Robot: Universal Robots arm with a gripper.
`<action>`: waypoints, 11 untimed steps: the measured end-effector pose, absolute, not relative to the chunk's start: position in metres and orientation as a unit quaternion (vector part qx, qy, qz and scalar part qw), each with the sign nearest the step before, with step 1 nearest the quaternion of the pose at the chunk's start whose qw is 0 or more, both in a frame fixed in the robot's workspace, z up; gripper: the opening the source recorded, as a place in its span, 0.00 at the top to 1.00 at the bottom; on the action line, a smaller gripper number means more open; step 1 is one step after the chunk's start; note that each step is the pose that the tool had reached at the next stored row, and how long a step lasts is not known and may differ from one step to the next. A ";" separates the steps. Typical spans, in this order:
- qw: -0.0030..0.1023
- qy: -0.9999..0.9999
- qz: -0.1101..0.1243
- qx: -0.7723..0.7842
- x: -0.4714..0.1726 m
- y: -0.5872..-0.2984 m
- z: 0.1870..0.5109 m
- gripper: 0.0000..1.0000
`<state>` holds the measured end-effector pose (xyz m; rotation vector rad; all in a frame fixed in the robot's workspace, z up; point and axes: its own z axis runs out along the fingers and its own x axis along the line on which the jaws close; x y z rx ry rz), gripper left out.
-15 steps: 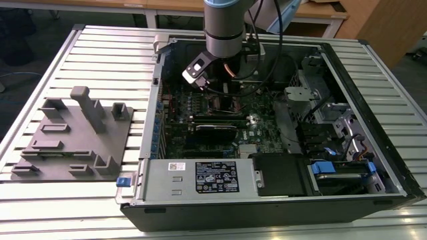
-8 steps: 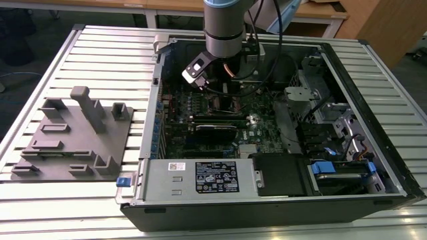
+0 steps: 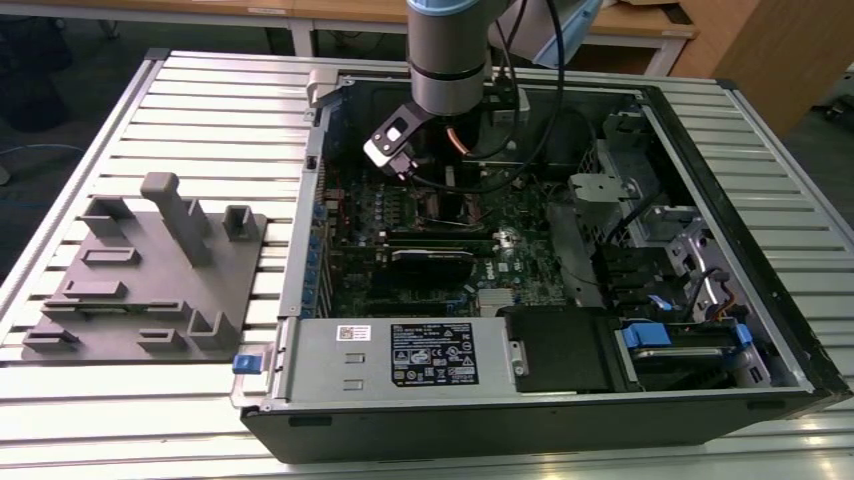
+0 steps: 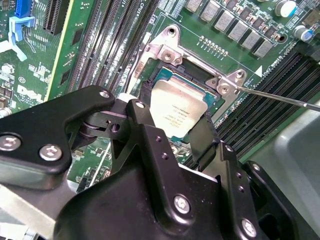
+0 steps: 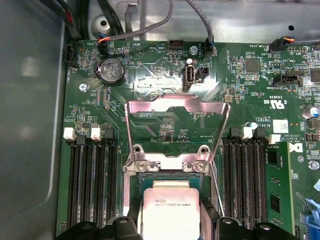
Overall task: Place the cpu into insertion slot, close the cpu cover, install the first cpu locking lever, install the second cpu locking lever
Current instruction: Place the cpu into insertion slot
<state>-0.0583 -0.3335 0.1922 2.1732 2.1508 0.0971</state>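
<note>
The end effector [image 4: 172, 116] is clamped on the chip [image 4: 175, 107], its two black fingers [image 4: 202, 137] set against opposite edges of the pale metal square. The chip sits level within the frame of the socket [image 4: 192, 70], though I cannot tell whether it is fully seated. Just beyond it, in the first wrist view, the cover [image 5: 175, 103] stands tilted up on its hinge, open, with the green circuit board [image 5: 150, 75] showing through its window. A thin metal lever [image 4: 280, 97] runs out from beside the hinge. Long black memory slots [image 5: 92, 180] flank the socket on both sides. In the exterior view the arm [image 3: 447, 50] reaches down into the open computer case [image 3: 787, 330], which lies on a slatted bench [image 3: 200, 110]. A grey fixture block [image 3: 147, 280] is on the bench at the exterior view's left.
</note>
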 end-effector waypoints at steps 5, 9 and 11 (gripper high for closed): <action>0.041 0.702 0.032 0.710 -0.058 -0.334 0.191 0.46; 0.041 0.702 0.032 0.710 -0.059 -0.334 0.190 0.46; 0.041 0.702 0.032 0.710 -0.059 -0.334 0.190 0.46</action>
